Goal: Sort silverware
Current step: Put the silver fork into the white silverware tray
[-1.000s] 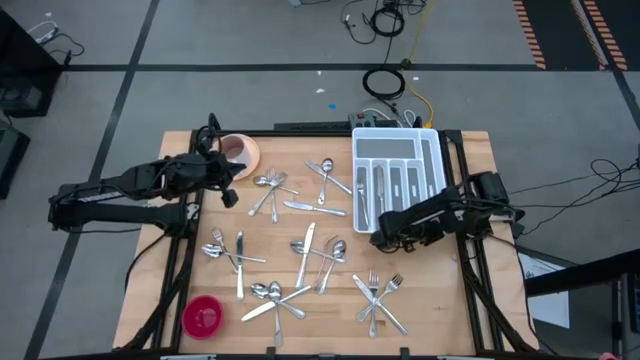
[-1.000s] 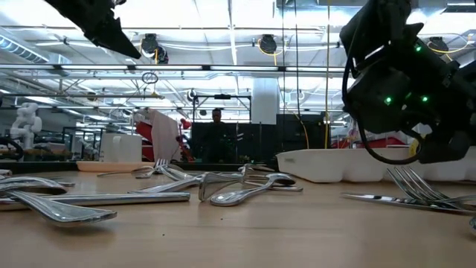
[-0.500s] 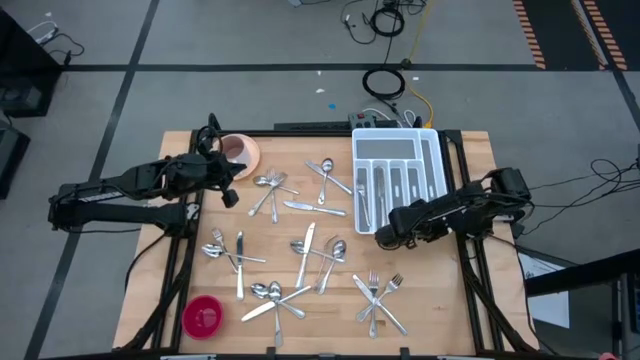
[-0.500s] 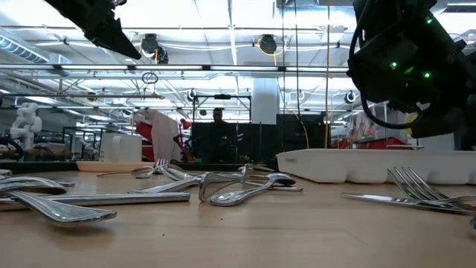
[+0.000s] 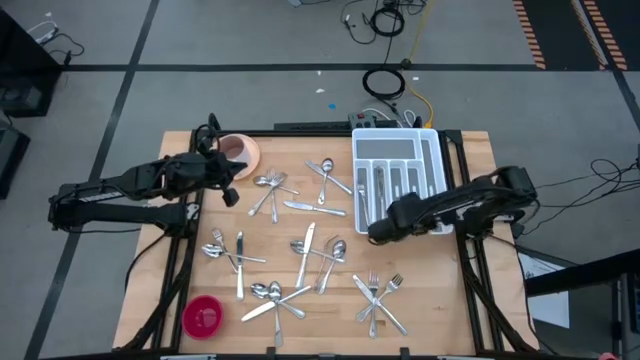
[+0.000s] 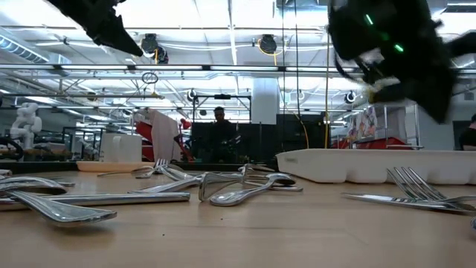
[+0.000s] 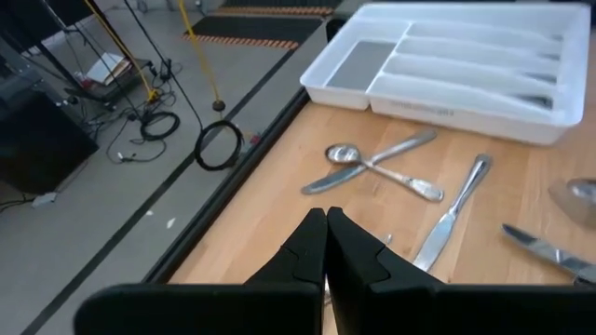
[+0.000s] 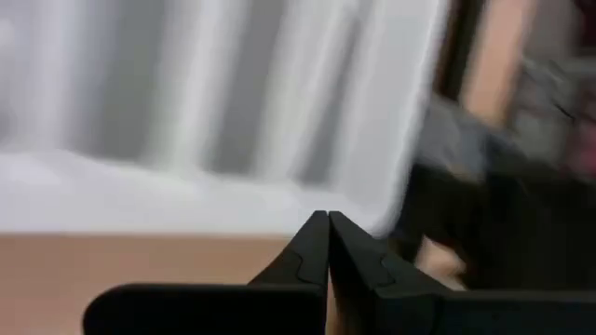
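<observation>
The pale wooden worktop (image 5: 290, 180) is carrying everything, with the two dark arms reaching in over its edges. The white plastic compartmented cutlery tray (image 5: 398, 172) is sitting just behind the right tool (image 5: 377, 232), with several pieces already lying in its long slots. The right tool is hovering at the tray's near corner, its two dark fingers (image 8: 328, 244) pressed together with nothing between them; its own camera is showing only the blurred white tray wall just ahead of it.

The left tool (image 5: 228, 195) is hanging over the far left part of the worktop, its fingers (image 7: 326, 247) likewise closed flat against each other and holding nothing. The round pink cup on its saucer (image 5: 240, 151) is sitting just behind that tool, and a round red dish (image 5: 203, 316) is lying well away from it at the near left corner.

The silverware, shiny silver metal forks, spoons and table knives (image 5: 305, 250), is lying scattered across the wood between the two tools in small crossed heaps. One heap is resting just beside the left tool, a spoon crossed over a table knife is lying toward the tray, and a bunch of forks is sitting in front of the right tool. From worktop height the pieces (image 6: 223, 186) are lying flat.
</observation>
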